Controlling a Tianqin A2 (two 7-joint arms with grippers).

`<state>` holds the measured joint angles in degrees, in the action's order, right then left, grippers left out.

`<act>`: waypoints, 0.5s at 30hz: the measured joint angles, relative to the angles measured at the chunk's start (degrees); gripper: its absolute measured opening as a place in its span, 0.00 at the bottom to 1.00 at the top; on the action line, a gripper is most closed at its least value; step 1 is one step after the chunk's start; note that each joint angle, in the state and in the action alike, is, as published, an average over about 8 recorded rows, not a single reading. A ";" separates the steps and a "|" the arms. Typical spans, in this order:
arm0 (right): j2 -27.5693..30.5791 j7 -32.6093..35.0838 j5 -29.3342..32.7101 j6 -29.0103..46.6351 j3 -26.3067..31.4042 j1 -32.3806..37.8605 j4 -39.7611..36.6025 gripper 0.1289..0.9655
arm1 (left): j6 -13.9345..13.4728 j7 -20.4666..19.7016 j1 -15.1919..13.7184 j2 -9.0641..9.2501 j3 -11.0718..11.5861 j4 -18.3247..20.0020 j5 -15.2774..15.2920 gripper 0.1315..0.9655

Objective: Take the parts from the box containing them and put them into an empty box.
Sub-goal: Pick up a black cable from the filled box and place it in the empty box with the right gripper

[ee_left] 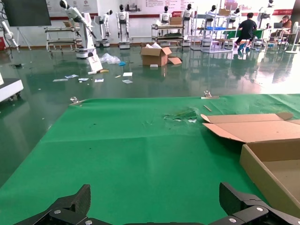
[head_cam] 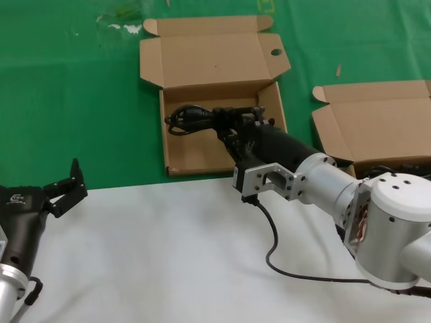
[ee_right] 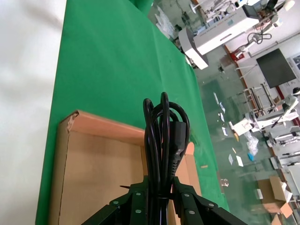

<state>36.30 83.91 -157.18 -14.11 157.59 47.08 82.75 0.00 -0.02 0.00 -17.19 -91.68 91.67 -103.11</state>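
Power cord bundle is held above the tray of the holed-tab box, long axis roughly level and running across the box's width, looped free end pointing toward the robot's left. In the right wrist view the bundle extends straight out from the fingers, a moulded plug visible alongside the loops. Right gripper reaches over the box's near wall, jaws pinching the bundle at its right-hand end. Lid of this box stands open at the far side. Second box sits to the robot's right on the green mat, partly hidden behind the right arm. Left gripper hovers over the white surface, well apart from both boxes, jaws spread.
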 joint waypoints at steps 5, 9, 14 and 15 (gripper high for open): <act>-0.55 0.53 -0.17 0.27 0.05 0.20 -0.86 0.12 | 0.00 0.00 0.00 0.00 0.00 0.00 0.00 1.00; -0.57 0.55 -0.18 0.29 0.05 0.21 -0.89 0.13 | 0.00 0.00 0.00 0.00 0.00 0.00 0.00 1.00; -0.57 0.56 -0.18 0.29 0.05 0.21 -0.90 0.17 | 0.00 0.00 0.00 0.00 0.00 0.00 0.00 1.00; -0.57 0.56 -0.18 0.29 0.05 0.21 -0.90 0.18 | 0.00 0.00 0.00 0.00 0.00 0.00 0.00 1.00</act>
<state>35.72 84.47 -157.36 -13.82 157.63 47.30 81.85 0.00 -0.02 0.00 -17.19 -91.68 91.67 -103.11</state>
